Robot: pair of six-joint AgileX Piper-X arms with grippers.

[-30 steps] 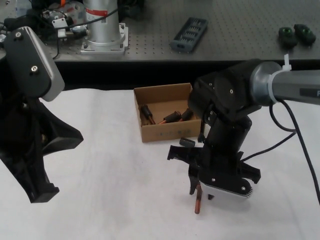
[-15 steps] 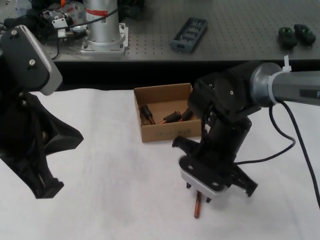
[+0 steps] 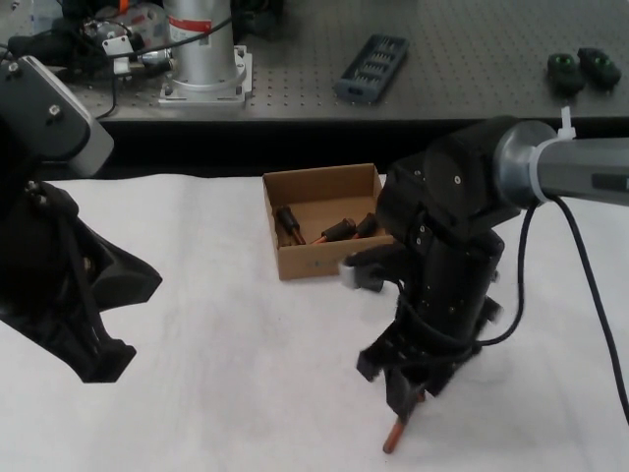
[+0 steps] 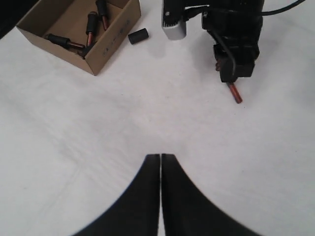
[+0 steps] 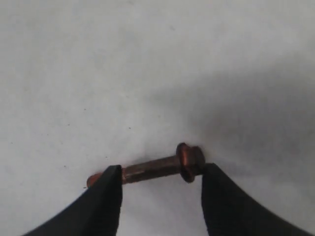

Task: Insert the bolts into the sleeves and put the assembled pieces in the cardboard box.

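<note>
One bolt [image 5: 152, 167] is lying inside the parted right claw [image 5: 161, 172] — the left claw [image 4: 160, 157] is hanging pinched closed.

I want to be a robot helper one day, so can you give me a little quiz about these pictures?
1. True or false: the copper bolt between the fingers of the right gripper lies inside the cardboard box.
2. The fingers of the left gripper are: A shut together, B wide apart.
3. What colour is the loose sleeve beside the box?
Key: 1 false; 2 A; 3 black.
</note>
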